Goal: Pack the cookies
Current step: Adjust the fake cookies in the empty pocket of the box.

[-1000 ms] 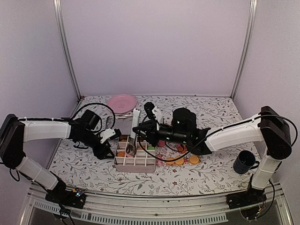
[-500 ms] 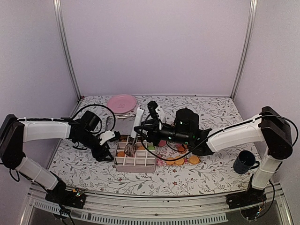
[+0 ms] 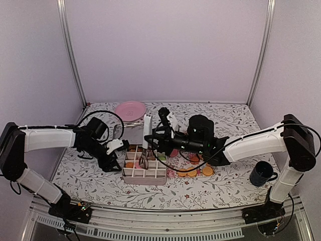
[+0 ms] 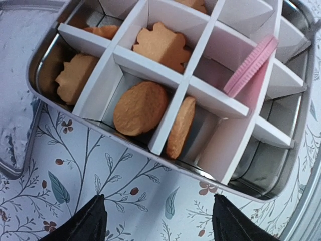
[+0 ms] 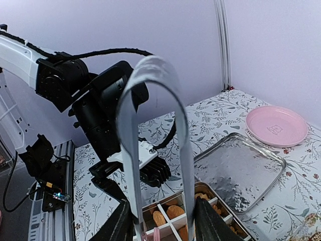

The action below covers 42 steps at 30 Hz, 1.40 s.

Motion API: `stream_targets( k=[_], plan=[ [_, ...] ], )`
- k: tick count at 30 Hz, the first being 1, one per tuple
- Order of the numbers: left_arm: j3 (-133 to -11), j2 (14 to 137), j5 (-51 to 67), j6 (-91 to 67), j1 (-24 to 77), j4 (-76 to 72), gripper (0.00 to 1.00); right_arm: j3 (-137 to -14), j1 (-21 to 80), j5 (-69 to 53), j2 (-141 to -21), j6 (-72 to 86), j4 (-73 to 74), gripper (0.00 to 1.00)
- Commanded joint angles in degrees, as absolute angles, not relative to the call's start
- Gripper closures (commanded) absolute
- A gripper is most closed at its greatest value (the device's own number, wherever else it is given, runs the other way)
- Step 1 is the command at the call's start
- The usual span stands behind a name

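The cookies lie in two places. Several golden ones (image 4: 140, 108) fill the white-divided tin (image 4: 210, 176), and a pink cookie (image 4: 251, 65) leans on a divider. More cookies (image 3: 206, 171) lie loose on the cloth right of the tin (image 3: 144, 176). My right gripper (image 3: 156, 134) is shut on metal tongs (image 5: 150, 75). Their tips (image 3: 143, 161) hang spread over the tin, and I see no cookie between them. My left gripper (image 4: 158, 208) is open and empty on the cloth beside the tin's left side (image 3: 116, 153).
The tin's shiny lid (image 5: 241, 170) lies behind the tin, with a pink plate (image 5: 277, 125) farther back near the wall. A dark mug (image 3: 262, 173) stands at the right by the right arm's base. Black cables loop around both arms.
The tongs have spread wider and shifted slightly right over the tin as the right gripper's jaws eased apart. The left gripper has barely moved.
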State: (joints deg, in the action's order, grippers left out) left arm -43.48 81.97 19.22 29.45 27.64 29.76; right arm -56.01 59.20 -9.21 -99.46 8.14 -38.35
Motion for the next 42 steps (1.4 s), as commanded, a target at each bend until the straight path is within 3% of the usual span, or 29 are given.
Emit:
stream_targets(
  k=[1,6,23,32,42],
  plan=[
    [-44.99,81.09,19.66,30.23,28.08,30.67,0.27,-57.40,59.41,-7.74,-95.54,7.41,-39.98,0.58],
    [-45.25,81.04,19.38,30.09,28.13,30.59,0.28,-58.21,59.49,-8.63,-95.71,7.15,-39.77,0.64],
    [-45.71,80.54,24.08,28.20,22.14,31.46,0.28,-66.48,61.49,-10.00,-105.73,6.49,-41.83,0.70],
    [-46.09,80.63,24.72,28.32,17.76,31.89,0.29,-70.63,64.90,-4.49,-108.90,1.07,-37.24,0.76],
    [-45.80,79.54,23.84,28.31,17.38,31.99,0.30,-73.53,68.41,8.07,-109.53,-0.77,-32.27,0.95]
  ],
)
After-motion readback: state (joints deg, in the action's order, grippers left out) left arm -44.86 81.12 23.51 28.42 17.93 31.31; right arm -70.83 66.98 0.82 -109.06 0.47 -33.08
